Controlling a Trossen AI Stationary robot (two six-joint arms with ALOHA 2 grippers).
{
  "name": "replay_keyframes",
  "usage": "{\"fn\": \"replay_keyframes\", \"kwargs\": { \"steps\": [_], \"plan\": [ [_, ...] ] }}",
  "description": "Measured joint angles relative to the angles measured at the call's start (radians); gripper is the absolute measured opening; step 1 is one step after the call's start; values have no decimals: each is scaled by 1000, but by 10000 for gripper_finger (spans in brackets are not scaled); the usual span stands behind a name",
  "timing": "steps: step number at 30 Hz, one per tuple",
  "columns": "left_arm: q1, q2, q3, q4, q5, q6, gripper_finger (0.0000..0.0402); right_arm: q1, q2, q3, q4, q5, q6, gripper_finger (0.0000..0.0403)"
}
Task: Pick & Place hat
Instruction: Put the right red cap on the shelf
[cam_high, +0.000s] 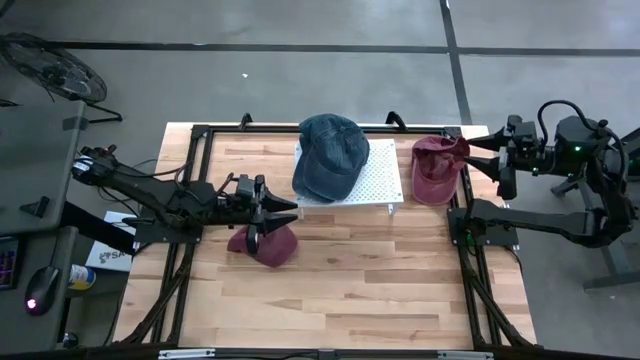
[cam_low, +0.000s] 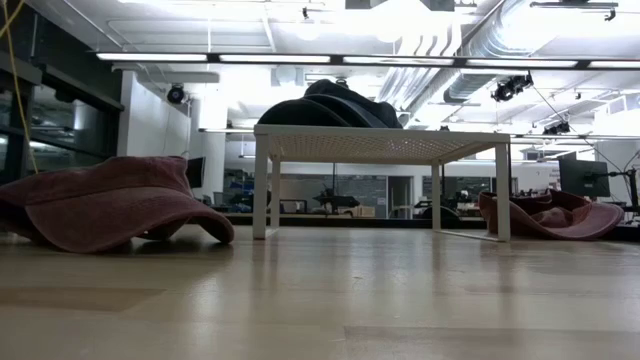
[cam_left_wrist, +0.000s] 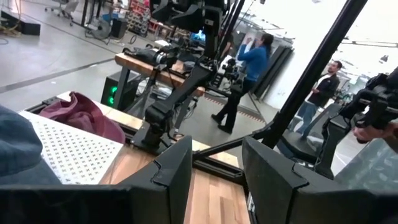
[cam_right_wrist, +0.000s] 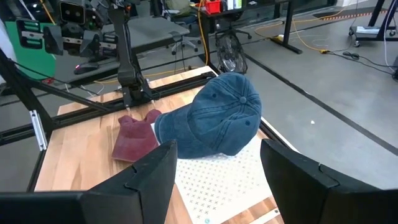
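A blue cap (cam_high: 328, 155) lies on a white perforated stand (cam_high: 378, 178) at the table's far middle. One maroon hat (cam_high: 264, 244) lies flat on the wood left of centre. My left gripper (cam_high: 290, 212) hovers level above it, open, with nothing between its fingers (cam_left_wrist: 174, 168). A second maroon hat (cam_high: 436, 168) lies crumpled on the table just right of the stand. My right gripper (cam_high: 478, 160) stands open above its right side, pointing toward the table's left edge. In the right wrist view the blue cap (cam_right_wrist: 217, 121) and the first maroon hat (cam_right_wrist: 135, 138) lie beyond the fingers.
Black frame rails (cam_high: 200, 135) run around the wooden table top (cam_high: 350, 290). The stand rests on thin white legs (cam_low: 262, 190). Bare wood stretches along the near side. People (cam_left_wrist: 245, 74) stand in the room beyond the table.
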Motion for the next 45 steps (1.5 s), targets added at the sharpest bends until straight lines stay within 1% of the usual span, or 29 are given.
{"fn": "replay_keyframes", "kwargs": {
  "steps": [13,16,22,35,38,45],
  "plan": [
    [0,1,0,-6,5,2,140,0,0,0,0,1,11,226],
    [0,1,0,-2,28,2,140,0,0,0,0,2,11,226],
    [0,1,0,-2,31,1,140,0,0,0,0,1,27,226],
    [0,1,2,-33,50,1,140,0,0,0,0,2,3,226],
    [0,2,38,-137,49,-2,140,0,0,0,1,9,1,226],
    [0,51,214,-525,41,-75,140,0,0,0,1,9,0,226]
  ]
}}
